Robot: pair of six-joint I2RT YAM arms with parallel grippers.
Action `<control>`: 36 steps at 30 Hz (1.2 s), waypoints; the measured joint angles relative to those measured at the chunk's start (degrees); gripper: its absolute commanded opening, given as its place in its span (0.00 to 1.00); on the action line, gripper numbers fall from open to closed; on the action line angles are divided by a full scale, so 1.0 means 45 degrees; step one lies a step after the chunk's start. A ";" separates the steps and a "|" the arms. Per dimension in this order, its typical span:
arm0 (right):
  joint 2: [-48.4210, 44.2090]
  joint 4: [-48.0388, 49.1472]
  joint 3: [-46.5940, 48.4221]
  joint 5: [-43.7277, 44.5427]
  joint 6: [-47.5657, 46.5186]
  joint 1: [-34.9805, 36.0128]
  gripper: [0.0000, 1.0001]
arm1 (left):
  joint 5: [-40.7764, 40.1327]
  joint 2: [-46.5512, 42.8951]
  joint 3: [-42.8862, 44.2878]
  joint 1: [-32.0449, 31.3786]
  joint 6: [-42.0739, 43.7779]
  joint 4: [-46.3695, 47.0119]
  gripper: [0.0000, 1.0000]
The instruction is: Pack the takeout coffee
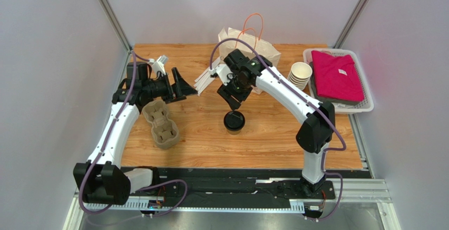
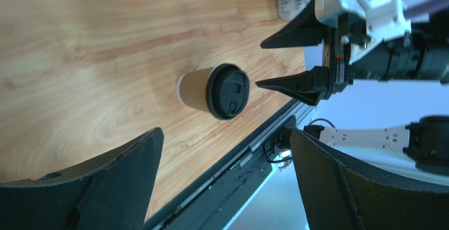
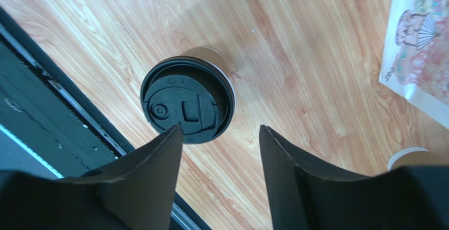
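Right gripper (image 3: 220,135): jaws stand apart with nothing between them. It hangs just above and slightly behind the takeout coffee (image 3: 187,103) and does not touch it.
Left gripper (image 2: 226,135): jaws spread wide and holding nothing. It is raised over the left half of the table and aimed across at the cup.
Surface: wood-grain table (image 1: 263,145) with a bare plank pattern. A black mounting rail (image 1: 237,188) runs along its near edge.
Room: pale grey walls on three sides, with metal frame posts at the far corners.
Takeout coffee, position: near the middle of the table, towards the near edge and in front of the right gripper. It stands free on the wood.
Pulp cup tray (image 1: 160,124): grey-brown. It lies left of the cup and well apart from it, below the left forearm.
Paper bag (image 1: 253,42): at the far edge with orange handles up. The right wrist partly covers it in the top view.
Stack of cups (image 1: 299,75): lidless, with white insides. It stands upright to the right of the bag, touching or just beside the white basket (image 1: 363,103).
Basket contents: a folded pink garment (image 1: 334,74).
Obstruction: the right gripper and wrist sit between the cup and the bag. Nothing else lies on the wood around the cup.
Takeout coffee, orientation: upright, with the long axis vertical. The narrow base is on the table and the black lid is at the wide end, facing up.
Lid detail: a raised tab and a round dimple show in the right wrist view.
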 measured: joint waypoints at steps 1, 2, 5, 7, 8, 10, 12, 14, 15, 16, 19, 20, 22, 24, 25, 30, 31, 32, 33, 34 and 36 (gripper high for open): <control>-0.0136 0.0005 0.0102 -0.0146 -0.0015 -0.0083 0.66 | 0.0238 -0.0141 -0.0073 0.0005 0.0117 0.0291 0.99; -0.0330 0.0019 0.0136 -0.0389 -0.0010 -0.0204 0.67 | 0.0491 -0.0350 -0.0160 0.0005 0.0248 0.0641 0.99; -0.1321 0.0155 0.0005 -0.1588 0.0121 -0.1005 0.67 | 0.1171 -0.1185 -0.0364 0.0010 0.0525 0.1656 0.99; -0.2647 0.0923 -0.0957 -0.2963 0.0612 -0.1948 0.65 | 0.1778 -0.1749 -0.0461 -0.0034 0.0549 0.2497 0.99; -0.3594 0.1676 -0.1928 -0.4007 0.1112 -0.2618 0.65 | 0.2059 -0.1919 -0.0515 -0.0121 0.0500 0.2929 0.99; -0.5163 0.2963 -0.3769 -0.5362 0.2458 -0.3492 0.62 | 0.2565 -0.2006 -0.0685 -0.0476 0.0238 0.3784 0.99; -0.6713 0.4663 -0.5931 -0.6800 0.4172 -0.4182 0.59 | 0.2686 -0.1880 -0.1239 -0.1190 -0.0282 0.4881 0.94; -0.7737 0.6543 -0.7912 -0.7985 0.6042 -0.4133 0.53 | 0.2633 -0.1598 -0.2050 -0.2220 -0.1020 0.5994 0.88; -0.7873 0.7130 -0.8451 -0.8310 0.6620 -0.4041 0.50 | 0.2579 -0.1389 -0.2341 -0.2599 -0.1302 0.6363 0.83; -0.7941 0.8179 -0.9253 -0.8801 0.7582 -0.3891 0.46 | 0.2569 -0.1064 -0.2657 -0.3084 -0.1671 0.6868 0.80; -0.7558 0.9782 -1.0433 -0.9457 0.9272 -0.3672 0.38 | 0.2623 0.0403 -0.3215 -0.4109 -0.3026 0.8340 0.71; -0.7456 1.0336 -1.0817 -0.9573 0.9763 -0.3667 0.37 | 0.2642 0.0782 -0.3322 -0.4245 -0.3385 0.8723 0.68; -0.7334 1.1302 -1.1565 -0.9772 1.0642 -0.3667 0.35 | 0.2652 0.1617 -0.3580 -0.4449 -0.4099 0.9505 0.59; -0.7174 1.1871 -1.1934 -0.9942 1.1162 -0.3638 0.32 | 0.2696 0.2307 -0.3653 -0.4634 -0.4600 1.0006 0.48; -0.7023 1.2143 -1.2031 -1.0044 1.1385 -0.3619 0.28 | 0.2735 0.2647 -0.3648 -0.4736 -0.4799 1.0336 0.45; -0.5974 1.3163 -1.2172 -1.0477 1.1934 -0.3560 0.15 | 0.2973 0.4158 -0.3623 -0.5353 -0.5527 1.1477 0.29; -0.5770 1.3318 -1.2201 -1.0540 1.2026 -0.3560 0.13 | 0.2977 0.4425 -0.3604 -0.5464 -0.5649 1.1633 0.27; -0.5644 1.3440 -1.2254 -1.0598 1.2094 -0.3555 0.12 | 0.2977 0.4639 -0.3585 -0.5532 -0.5702 1.1735 0.21; -0.5518 1.3566 -1.2352 -1.0627 1.2191 -0.3555 0.09 | 0.2982 0.4906 -0.3546 -0.5576 -0.5765 1.1827 0.18; -0.5401 1.3678 -1.2429 -1.0632 1.2274 -0.3565 0.08 | 0.2977 0.5061 -0.3526 -0.5595 -0.5853 1.1856 0.14; -0.5207 1.3867 -1.2585 -1.0603 1.2376 -0.3565 0.07 | 0.3045 0.5372 -0.3483 -0.5620 -0.5960 1.1910 0.06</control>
